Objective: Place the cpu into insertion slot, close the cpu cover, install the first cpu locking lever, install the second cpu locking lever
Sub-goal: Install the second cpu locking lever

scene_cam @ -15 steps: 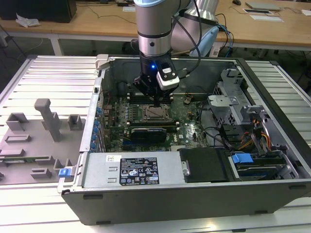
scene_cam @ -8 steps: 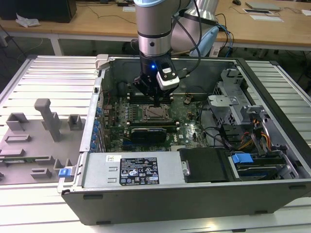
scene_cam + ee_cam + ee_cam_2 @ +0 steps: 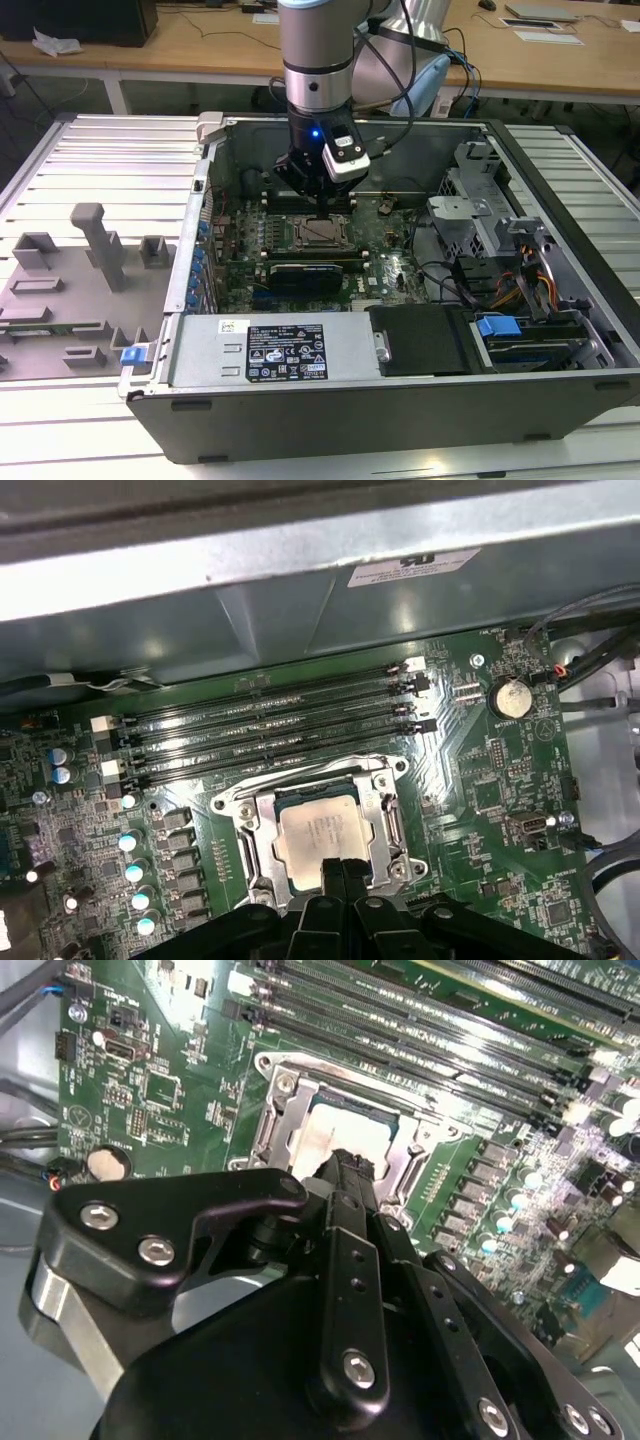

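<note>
- The gripper (image 3: 335, 872) hangs just over the insertion slot (image 3: 318, 830), its fingers (image 3: 345, 880) pressed together and holding nothing.
- The cpu (image 3: 320, 838) lies flat in the slot, with the cpu cover (image 3: 385, 825) framing it.
- Memory slots (image 3: 270, 730) run close beside the slot, leaving little room on that side.
- The gripper's body hides the slot's near edge in both wrist views.
- In the exterior view the arm (image 3: 316, 60) stands inside the open computer case (image 3: 400, 385).
</note>
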Available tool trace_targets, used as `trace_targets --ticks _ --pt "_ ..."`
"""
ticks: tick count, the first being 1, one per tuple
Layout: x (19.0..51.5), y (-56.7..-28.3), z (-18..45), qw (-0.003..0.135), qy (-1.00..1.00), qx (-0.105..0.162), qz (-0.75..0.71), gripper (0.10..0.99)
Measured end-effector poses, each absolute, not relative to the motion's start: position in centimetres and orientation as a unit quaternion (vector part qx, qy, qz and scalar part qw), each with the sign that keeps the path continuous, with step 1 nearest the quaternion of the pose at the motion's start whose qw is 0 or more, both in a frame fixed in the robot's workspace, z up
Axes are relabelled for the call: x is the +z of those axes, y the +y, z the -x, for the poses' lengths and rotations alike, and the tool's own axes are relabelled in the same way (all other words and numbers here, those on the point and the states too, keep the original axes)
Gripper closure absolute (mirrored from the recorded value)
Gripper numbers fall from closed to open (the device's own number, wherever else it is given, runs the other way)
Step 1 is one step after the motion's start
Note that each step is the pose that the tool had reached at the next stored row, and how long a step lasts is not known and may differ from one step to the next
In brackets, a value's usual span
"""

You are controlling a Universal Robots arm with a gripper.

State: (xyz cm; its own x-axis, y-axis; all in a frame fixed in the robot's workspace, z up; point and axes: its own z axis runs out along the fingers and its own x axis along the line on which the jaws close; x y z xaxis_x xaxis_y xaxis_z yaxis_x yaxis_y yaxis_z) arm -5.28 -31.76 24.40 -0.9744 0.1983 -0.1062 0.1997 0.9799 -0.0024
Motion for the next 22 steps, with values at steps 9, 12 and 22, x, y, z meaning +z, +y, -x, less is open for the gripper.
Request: trace_targets --ticks 9,12,22 --pt "24.4 -34.0 5.3 0.053 0.994 -0.007 -0.100 0.980" --pt "24.3 -35.1 5.3 0.053 0.994 -0.005 -0.097 0.980" --pt "22.1 -35.4 6.8 0.053 0.998 0.001 -0.038 0.980"
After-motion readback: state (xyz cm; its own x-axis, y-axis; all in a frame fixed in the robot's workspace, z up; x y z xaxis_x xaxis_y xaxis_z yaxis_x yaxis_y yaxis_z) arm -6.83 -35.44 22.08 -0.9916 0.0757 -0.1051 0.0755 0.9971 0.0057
